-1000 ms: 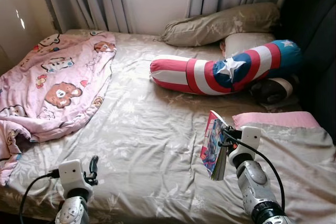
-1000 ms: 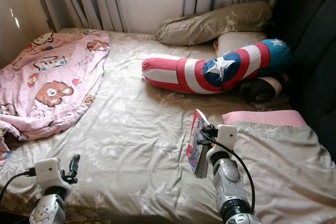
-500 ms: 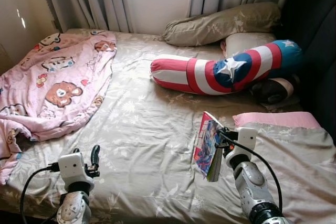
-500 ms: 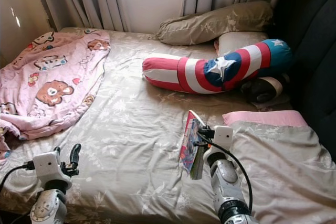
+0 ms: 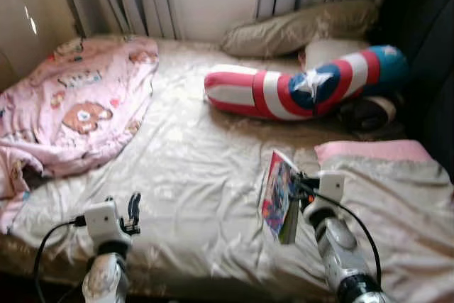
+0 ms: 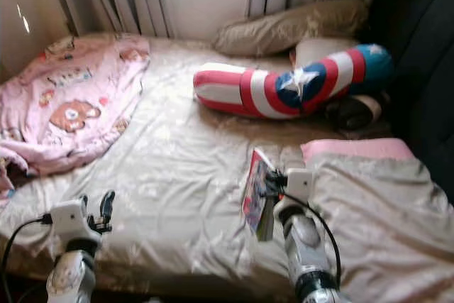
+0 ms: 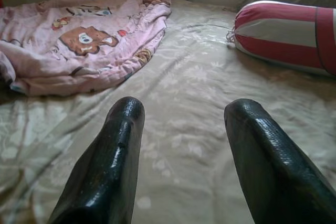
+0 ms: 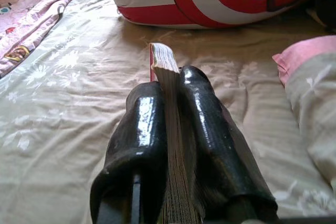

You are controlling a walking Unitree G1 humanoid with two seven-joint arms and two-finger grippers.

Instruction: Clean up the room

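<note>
Bed layout, seen from its side
Blanket (image 5: 67, 108) lies on the bed's (image 5: 198, 175) left; bolster (image 5: 305, 90) lies right, before the pillows (image 5: 298, 30); book (image 5: 279, 195) stands nearer.

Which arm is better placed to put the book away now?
The right. The right gripper is already shut on the book, held above the bed sheet. The left gripper is open with nothing between its fingers, over the sheet.

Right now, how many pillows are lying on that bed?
4: a beige pillow by the curtains, a cream one beside it, a long red, white and blue bolster in front, and a pink-edged pillow nearer on the right. More may be hidden.
</note>
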